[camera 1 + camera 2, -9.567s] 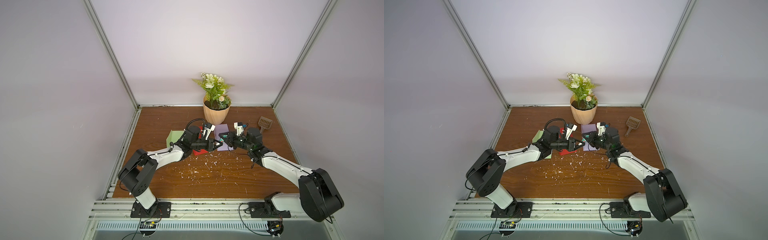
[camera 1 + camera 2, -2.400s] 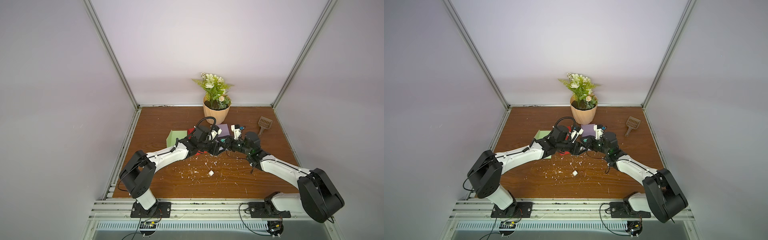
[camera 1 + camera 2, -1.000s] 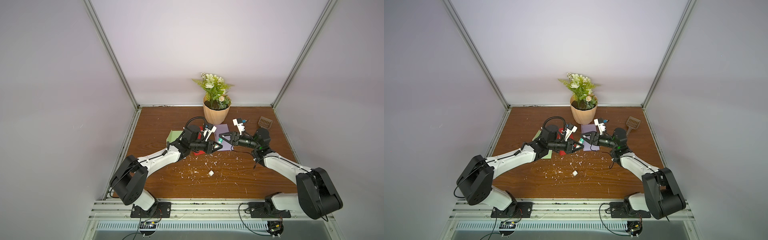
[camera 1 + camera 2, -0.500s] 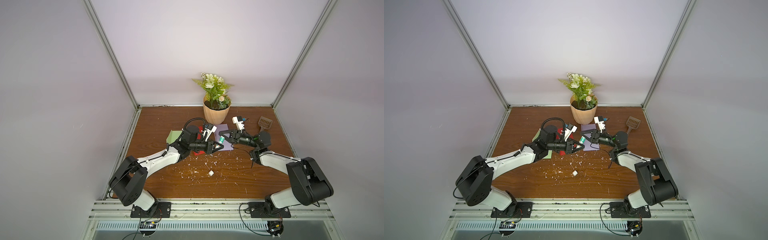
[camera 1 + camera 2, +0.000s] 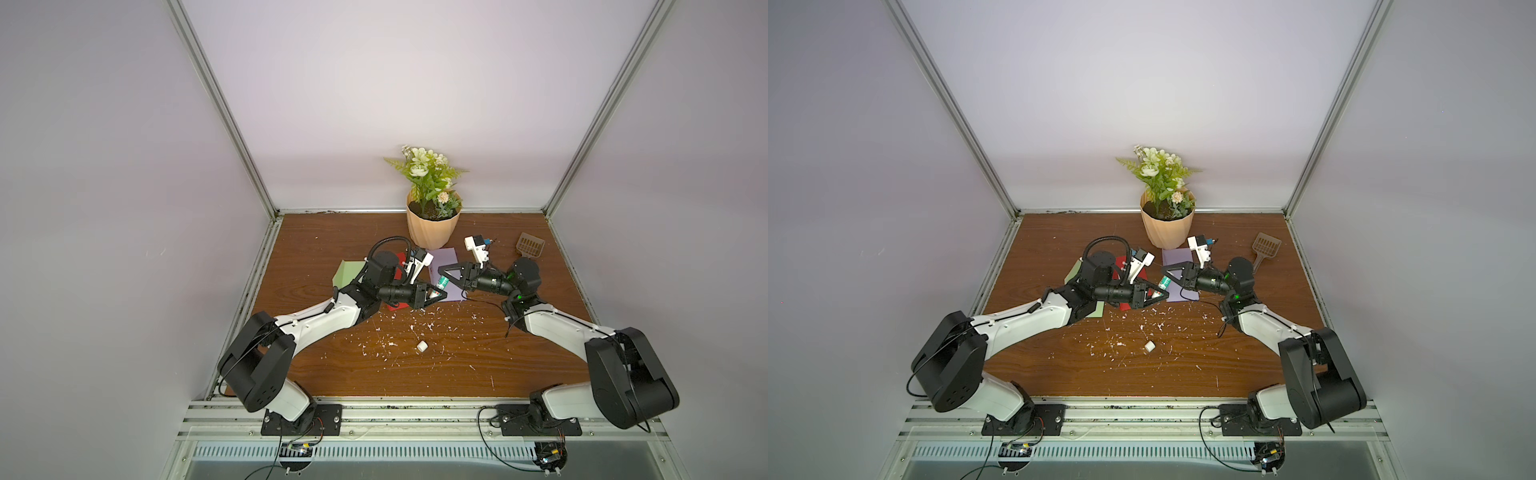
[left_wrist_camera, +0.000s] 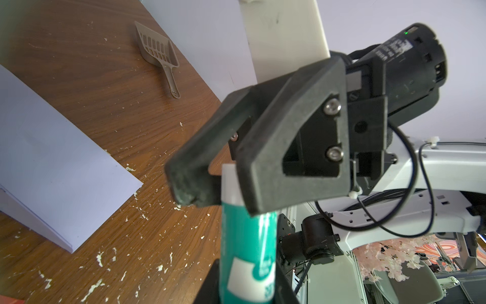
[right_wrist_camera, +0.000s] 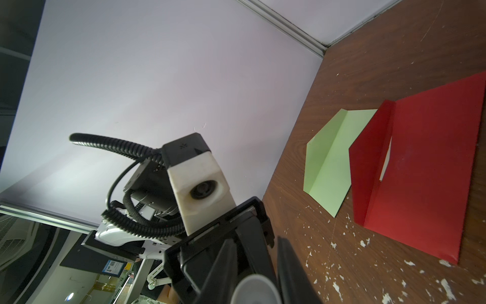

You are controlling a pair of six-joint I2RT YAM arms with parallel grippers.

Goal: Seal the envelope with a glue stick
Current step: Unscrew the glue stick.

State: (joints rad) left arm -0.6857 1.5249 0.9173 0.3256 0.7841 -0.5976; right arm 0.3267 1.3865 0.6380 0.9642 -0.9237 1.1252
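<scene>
I am looking into a pale-walled booth where the brown wooden counter is meeting walls at the back and on both sides, with a metal rail running along its front edge. The flower pot is standing against the back wall.

Just in front of the pot a lilac envelope is lying flat. A red envelope is lying in front of the pot and to its left, and a green envelope is lying further left, well in from the side wall. A slotted scoop is resting to the pot's right, near the other wall. Farther in front of the pot the wood is carrying only white scraps and a small white cap-like piece, so that is where I am seeing room to move.

The left gripper is grasping the glue stick by its green-banded body, holding it above the lilac envelope's near edge. The right gripper is clenching the stick's white end. In the left wrist view its fingers are pressing on both sides of that end.
</scene>
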